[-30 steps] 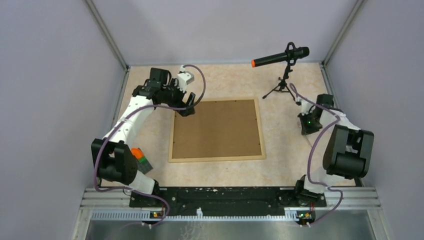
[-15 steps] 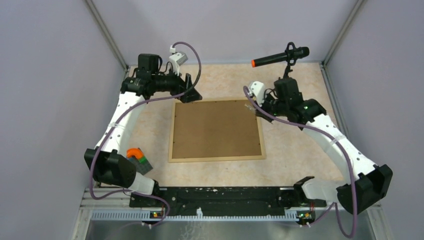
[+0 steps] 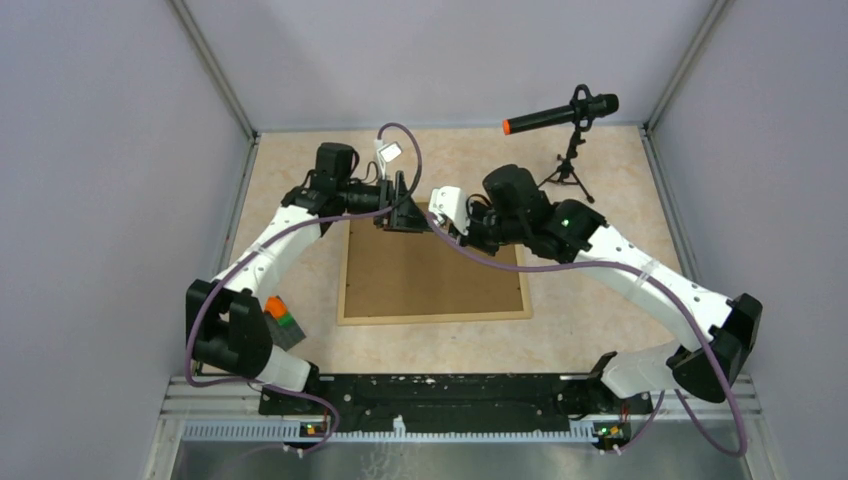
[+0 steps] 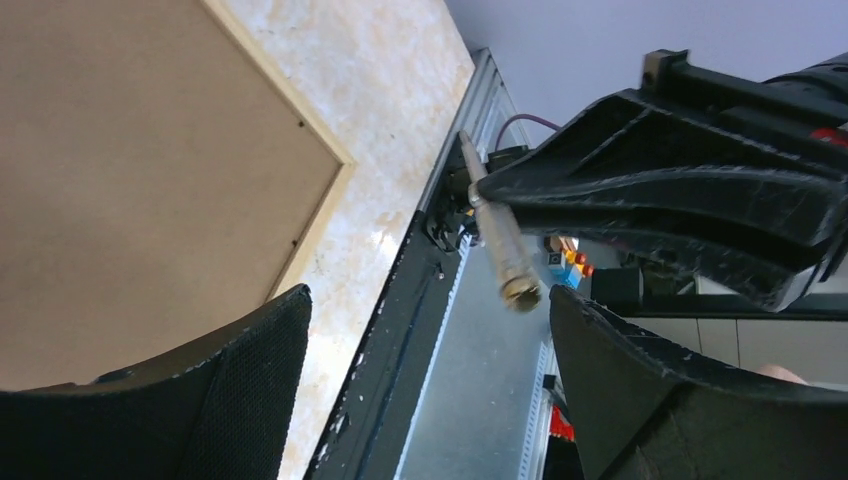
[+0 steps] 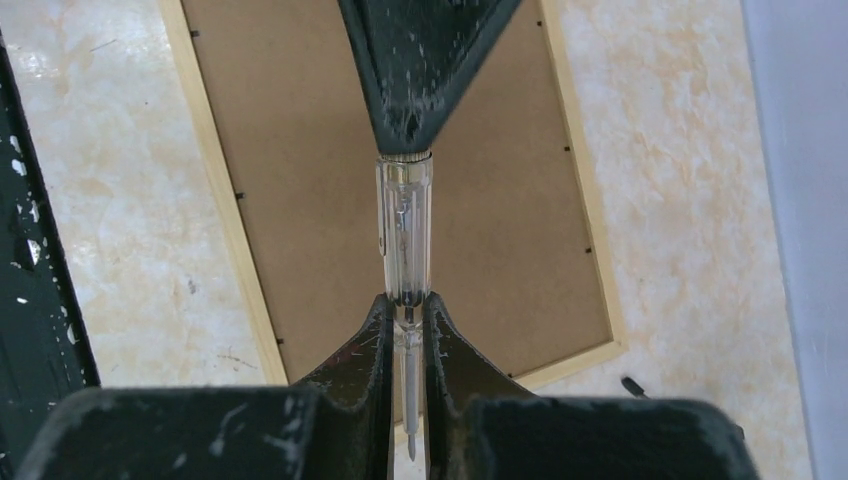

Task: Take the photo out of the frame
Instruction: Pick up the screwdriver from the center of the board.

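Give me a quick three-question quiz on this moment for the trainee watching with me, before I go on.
1. True or false: the frame lies on the table with its brown back facing up.
2. Fill in: the left fingers stand ____ (open or shut).
3. What grips the screwdriver? A the left fingers; B the right fingers; C nothing.
Key: 1 true; 2 open; 3 B.
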`<action>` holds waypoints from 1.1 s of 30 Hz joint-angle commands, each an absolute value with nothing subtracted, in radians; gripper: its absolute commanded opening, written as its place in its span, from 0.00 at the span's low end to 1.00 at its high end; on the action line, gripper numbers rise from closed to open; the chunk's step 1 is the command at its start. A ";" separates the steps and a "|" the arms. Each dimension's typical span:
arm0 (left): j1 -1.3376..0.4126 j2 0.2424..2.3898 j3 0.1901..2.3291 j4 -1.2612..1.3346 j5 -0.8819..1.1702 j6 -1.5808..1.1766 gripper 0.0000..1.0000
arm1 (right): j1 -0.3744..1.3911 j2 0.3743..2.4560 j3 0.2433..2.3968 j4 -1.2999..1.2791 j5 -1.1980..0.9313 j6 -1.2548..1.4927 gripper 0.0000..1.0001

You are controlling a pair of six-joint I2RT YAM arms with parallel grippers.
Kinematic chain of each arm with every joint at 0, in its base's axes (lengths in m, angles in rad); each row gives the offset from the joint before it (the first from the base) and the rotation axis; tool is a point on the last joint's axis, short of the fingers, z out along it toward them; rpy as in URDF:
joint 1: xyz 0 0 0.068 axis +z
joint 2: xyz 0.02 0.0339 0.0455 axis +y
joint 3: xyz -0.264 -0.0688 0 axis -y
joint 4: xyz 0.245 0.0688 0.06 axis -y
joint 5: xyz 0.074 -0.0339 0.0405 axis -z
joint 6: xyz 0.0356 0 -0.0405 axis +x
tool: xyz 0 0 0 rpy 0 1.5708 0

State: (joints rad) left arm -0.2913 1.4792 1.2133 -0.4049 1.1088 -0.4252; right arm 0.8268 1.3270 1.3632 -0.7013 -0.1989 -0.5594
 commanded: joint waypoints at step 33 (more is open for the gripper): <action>-0.347 1.439 1.118 -0.245 1.442 -0.584 0.00 | 0.795 1.205 1.291 -0.702 -0.370 -0.429 0.62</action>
State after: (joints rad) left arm -0.3462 1.4445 1.0908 -0.2565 1.3521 -0.5613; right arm 0.7898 1.2140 1.2888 -0.7143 -0.2928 -0.4629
